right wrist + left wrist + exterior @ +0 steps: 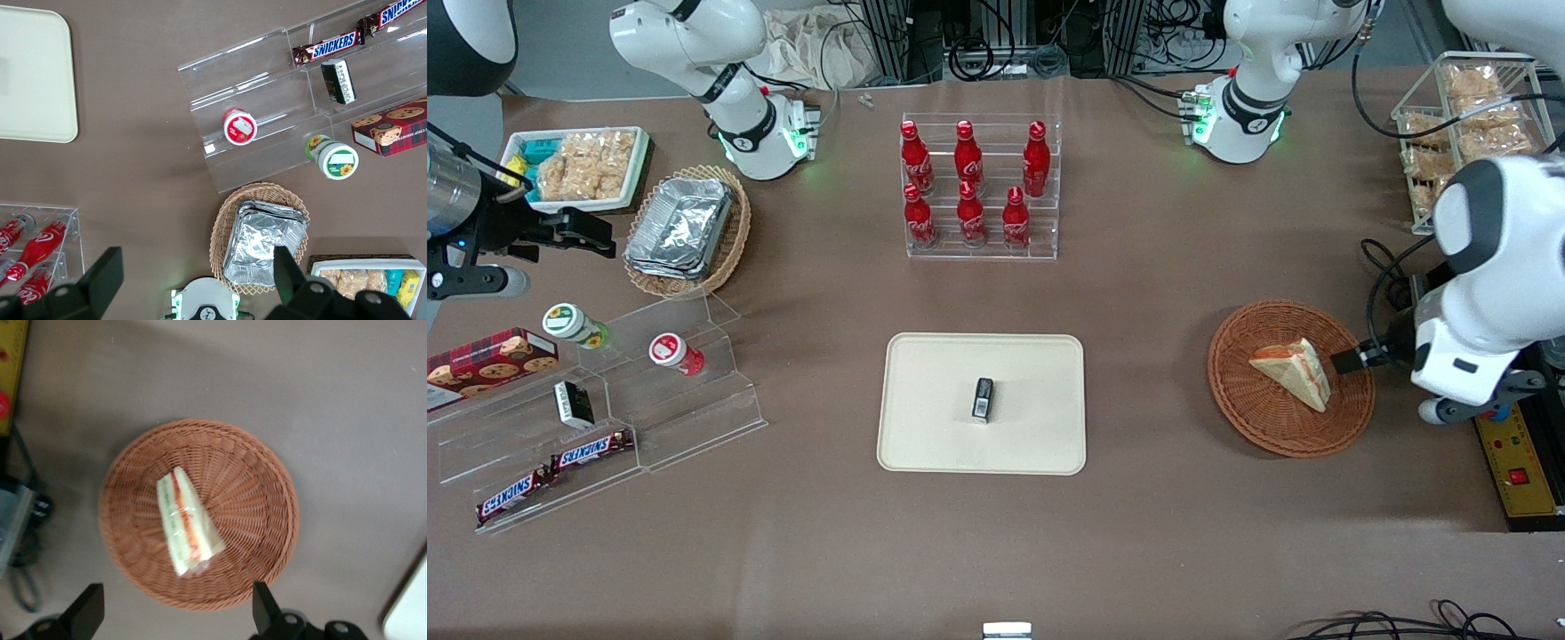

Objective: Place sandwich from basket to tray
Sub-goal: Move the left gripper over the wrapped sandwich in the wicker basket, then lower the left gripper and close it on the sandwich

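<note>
Currently, in the front view, the sandwich (1291,372) lies in the basket (1254,413) toward the working arm's end of the table, well apart from the tray (925,418), which holds a small black box (983,399). The gripper (1352,360) hangs over the basket rim.

In the left wrist view, the fingers (265,608) are spread wide, holding nothing, with the sandwich (185,523) off-centre between them. Risk: a descent without recentring may clip the wicker or crush the soft bread.

Gripper (173,613) spread open, above basket (267,487) rim, on working arm's end of table. Sandwich (187,523) in basket, well below gripper. Tray (934,427) well apart toward table middle; small black box (983,399) on tray.
</note>
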`<state>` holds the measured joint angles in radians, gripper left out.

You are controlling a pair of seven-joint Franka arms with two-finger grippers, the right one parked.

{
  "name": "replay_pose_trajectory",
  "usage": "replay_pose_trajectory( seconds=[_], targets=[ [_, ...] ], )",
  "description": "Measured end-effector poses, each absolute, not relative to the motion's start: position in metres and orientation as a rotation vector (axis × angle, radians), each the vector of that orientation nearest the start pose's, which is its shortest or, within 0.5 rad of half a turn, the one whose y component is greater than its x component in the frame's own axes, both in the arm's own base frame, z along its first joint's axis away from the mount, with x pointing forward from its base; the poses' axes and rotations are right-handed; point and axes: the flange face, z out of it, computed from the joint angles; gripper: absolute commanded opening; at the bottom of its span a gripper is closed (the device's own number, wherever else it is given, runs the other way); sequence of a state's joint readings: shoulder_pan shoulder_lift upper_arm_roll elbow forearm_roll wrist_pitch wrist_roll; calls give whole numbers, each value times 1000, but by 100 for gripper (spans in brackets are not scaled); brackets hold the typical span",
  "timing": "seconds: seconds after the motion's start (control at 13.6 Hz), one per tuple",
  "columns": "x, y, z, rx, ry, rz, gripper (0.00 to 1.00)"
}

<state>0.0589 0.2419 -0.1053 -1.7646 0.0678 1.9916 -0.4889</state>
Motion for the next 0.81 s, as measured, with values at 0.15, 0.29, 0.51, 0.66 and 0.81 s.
replay_pose_trajectory(
  seconds=[0.15, 0.29, 0.51, 0.66, 0.81],
  targets=[
    [618, -24, 388, -2995, -864, -43, 100],
    [610, -25, 360, -2955, -999, -33, 100],
    [600, -23, 327, -2921, -1086, -6, 100],
    [594, -18, 305, -2912, -1107, 4, 100],
    [591, -10, 290, -2896, -1130, 28, 100]
  ],
)
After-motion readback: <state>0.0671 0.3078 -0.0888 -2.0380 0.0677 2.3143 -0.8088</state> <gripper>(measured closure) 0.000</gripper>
